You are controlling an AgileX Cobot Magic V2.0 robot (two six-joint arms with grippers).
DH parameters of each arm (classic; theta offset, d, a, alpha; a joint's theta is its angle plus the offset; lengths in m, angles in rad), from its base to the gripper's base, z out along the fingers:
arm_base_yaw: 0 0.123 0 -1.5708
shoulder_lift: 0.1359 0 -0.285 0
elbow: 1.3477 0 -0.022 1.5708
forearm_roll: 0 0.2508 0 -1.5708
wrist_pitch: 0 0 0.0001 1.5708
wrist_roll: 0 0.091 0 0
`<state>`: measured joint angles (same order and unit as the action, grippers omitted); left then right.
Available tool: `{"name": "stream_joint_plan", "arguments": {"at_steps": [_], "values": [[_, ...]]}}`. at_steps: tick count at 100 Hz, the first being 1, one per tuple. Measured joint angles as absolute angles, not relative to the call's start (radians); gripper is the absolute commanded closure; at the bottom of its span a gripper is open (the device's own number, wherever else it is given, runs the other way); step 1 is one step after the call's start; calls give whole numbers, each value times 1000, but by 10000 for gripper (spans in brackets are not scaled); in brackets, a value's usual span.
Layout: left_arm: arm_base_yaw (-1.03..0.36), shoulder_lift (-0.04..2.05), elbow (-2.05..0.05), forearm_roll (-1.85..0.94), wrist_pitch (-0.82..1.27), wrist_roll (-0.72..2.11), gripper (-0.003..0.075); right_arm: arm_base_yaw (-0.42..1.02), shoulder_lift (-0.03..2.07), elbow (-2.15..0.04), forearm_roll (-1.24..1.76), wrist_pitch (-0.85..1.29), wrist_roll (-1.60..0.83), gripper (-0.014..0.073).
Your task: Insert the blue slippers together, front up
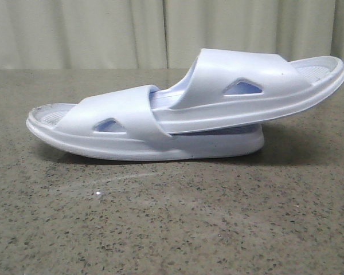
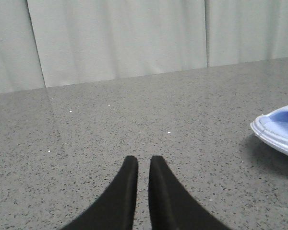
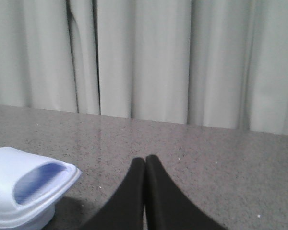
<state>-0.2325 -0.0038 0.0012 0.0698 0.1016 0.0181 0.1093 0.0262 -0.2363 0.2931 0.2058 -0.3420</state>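
Two pale blue-white slippers lie on the table in the front view. The lower slipper (image 1: 112, 117) lies flat. The upper slipper (image 1: 246, 80) has its heel pushed under the lower one's strap, and its front rises to the right. Neither gripper shows in the front view. In the left wrist view my left gripper (image 2: 143, 160) is empty, its fingers nearly together, low over bare table; a slipper end (image 2: 278, 132) lies off to one side. In the right wrist view my right gripper (image 3: 145, 159) is shut and empty, with a slipper end (image 3: 24, 184) beside it.
The speckled grey stone table (image 1: 172, 217) spreads around the slippers. A pale curtain (image 1: 103, 28) hangs behind the table's far edge.
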Motion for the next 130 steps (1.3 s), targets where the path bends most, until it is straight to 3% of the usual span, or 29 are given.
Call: {"name": "stream_joint_plan", "arguments": {"at_steps": [46,130], "values": [[-232,-4,1,70,102,18,704,109,26,-2,-24,26,30,701],[-232,-4,1,70,101,18,704,109,26,9,-48,-30,66,701]]}}
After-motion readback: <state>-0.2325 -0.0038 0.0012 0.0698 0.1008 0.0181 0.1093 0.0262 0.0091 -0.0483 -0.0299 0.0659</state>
